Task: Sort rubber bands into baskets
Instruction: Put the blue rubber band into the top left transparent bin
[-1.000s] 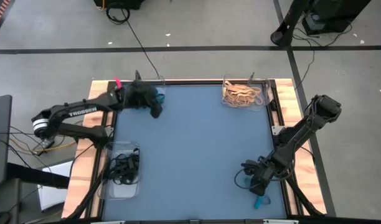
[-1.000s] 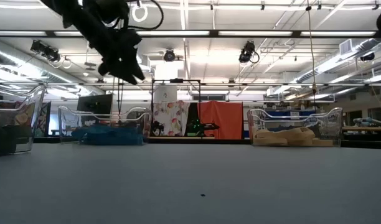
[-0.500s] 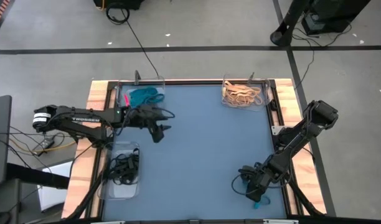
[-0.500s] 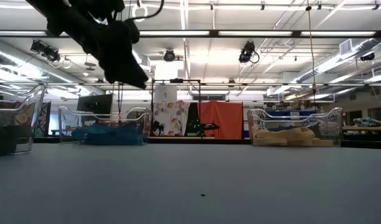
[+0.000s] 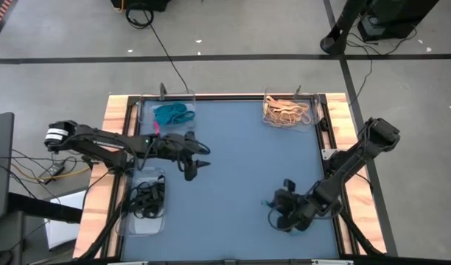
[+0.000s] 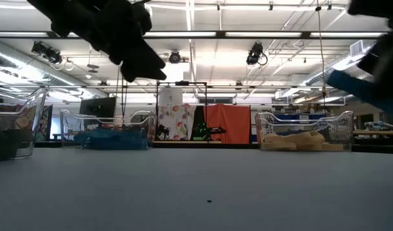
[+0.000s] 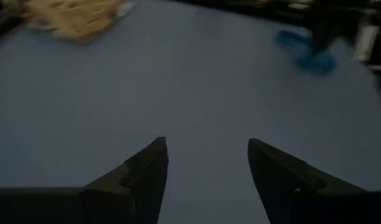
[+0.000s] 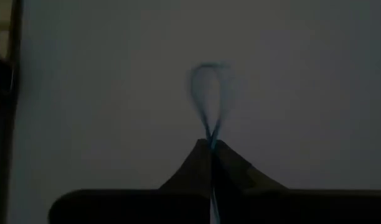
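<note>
Blue matting [image 5: 233, 162] covered the table. From the left, a clear tray of black bands [image 5: 143, 200] sat at eight o'clock and one of teal bands [image 5: 169, 112] at eleven; the left gripper [image 5: 198, 157] hovered between them, fingers apart. Tan bands [image 5: 287, 110] filled the one o'clock tray. The right wrist view showed the right gripper [image 8: 210, 147], at five o'clock, pinching a thin teal rubber band [image 8: 209, 84], its loop protruding.

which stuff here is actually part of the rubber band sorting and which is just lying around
Job: blue band pinched in right gripper; baskets of teal bands, tan bands, black bands; left gripper.
Lying about: floor cables; paper sheet.
</note>
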